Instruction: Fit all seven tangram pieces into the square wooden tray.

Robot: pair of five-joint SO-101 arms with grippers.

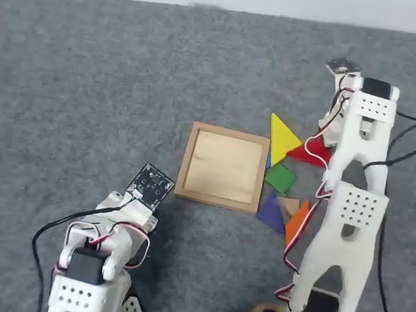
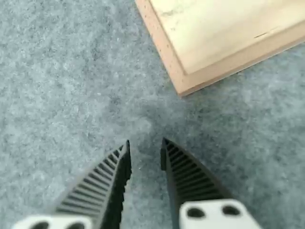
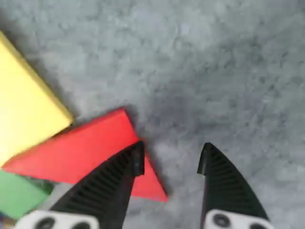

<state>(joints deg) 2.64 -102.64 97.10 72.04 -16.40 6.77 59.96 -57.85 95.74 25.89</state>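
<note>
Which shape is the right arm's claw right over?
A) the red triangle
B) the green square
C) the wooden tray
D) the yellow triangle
A: in the right wrist view, the open right gripper has one finger over a corner of the red triangle, while the yellow triangle lies off to the side.

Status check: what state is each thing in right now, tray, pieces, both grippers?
square wooden tray: empty, lying flat.
yellow triangle: outside the tray, lying flat.
red triangle: outside, flat, not gripped.
green square: outside, flat.
purple piece: outside, flat.
orange piece: outside, partly hidden.
left gripper: open, empty, near a tray corner.
right gripper: open, empty, one finger over the red triangle.
</note>
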